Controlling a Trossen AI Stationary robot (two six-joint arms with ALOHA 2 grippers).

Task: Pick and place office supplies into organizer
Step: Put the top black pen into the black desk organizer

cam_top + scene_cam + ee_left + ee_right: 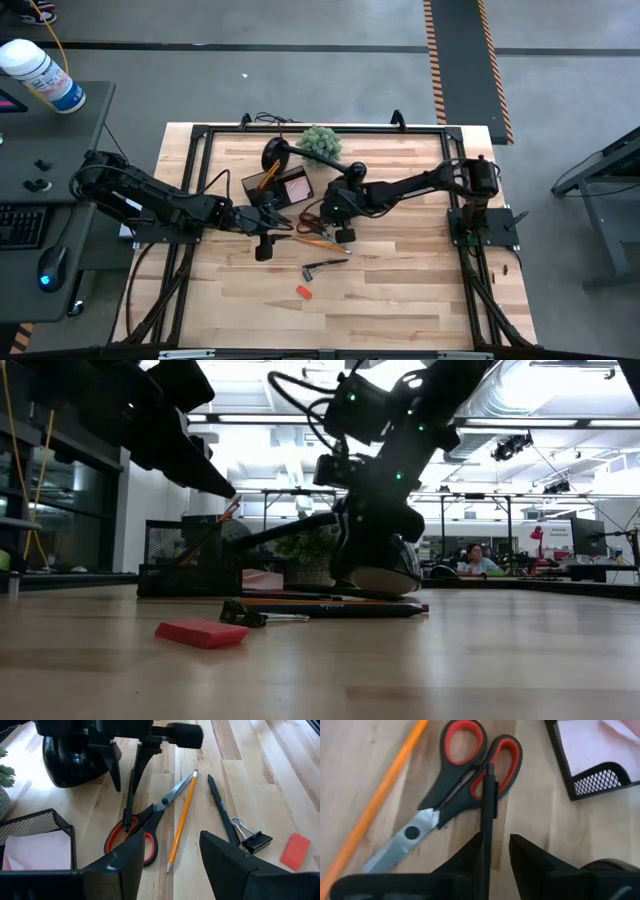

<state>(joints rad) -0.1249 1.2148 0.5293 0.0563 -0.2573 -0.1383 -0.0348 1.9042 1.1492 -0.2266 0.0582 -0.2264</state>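
Red-and-black-handled scissors (145,827), an orange pencil (182,817), a black pen (220,805), a black binder clip (254,841) and a red eraser (296,851) lie flat on the wooden table. The black mesh organizer (47,822) stands on the table and holds a pink pad (32,851). My right gripper (495,852) is just above the scissors' handles (485,760), part open over a thin black tool (489,805). My left gripper (170,870) hovers open on the near-left side of the scissors and touches nothing. My right gripper holds its two fingers open over the thin black tool, slanting down from the table's right. The tool lies below the open fingertips. One end (127,826) is at the scissors' handles; whether it touches them, I cannot tell.
A black lamp (275,152) and a green fuzzy plant (320,142) stand at the far side behind the organizer (280,185). The eraser (303,291) and clip (320,267) lie toward the near edge, with bare wood around them.
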